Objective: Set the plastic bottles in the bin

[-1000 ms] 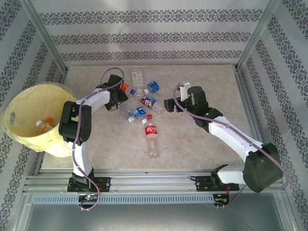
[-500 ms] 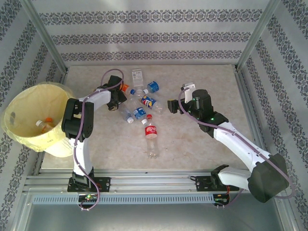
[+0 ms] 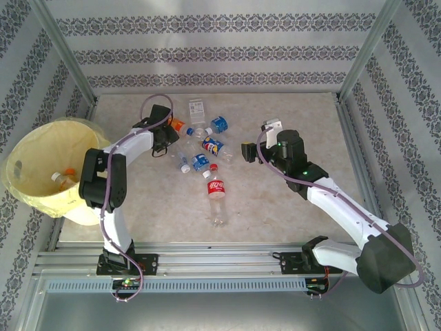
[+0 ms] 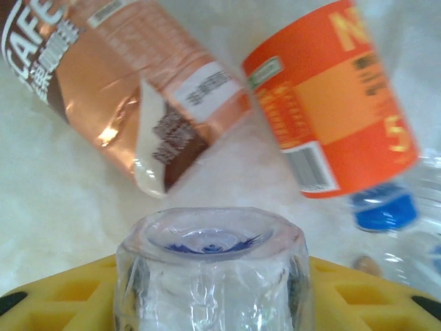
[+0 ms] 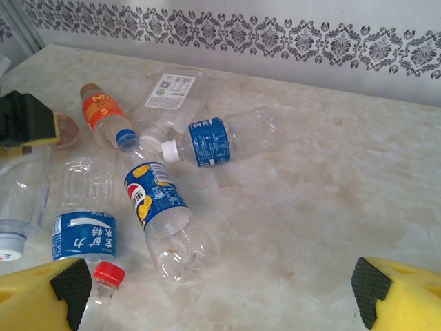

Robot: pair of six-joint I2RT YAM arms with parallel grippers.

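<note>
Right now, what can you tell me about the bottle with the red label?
The red-label bottle is small, clear plastic with a red cap. It lies flat on the table, cap pointing away from the arm bases, nearest them of all the bottles. Nothing grips it. Its cap sits close by a blue-label bottle.

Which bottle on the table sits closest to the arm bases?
The red-labelled bottle, red cap, lying alone, nearer than the other bottles with blue or orange labels.
</note>
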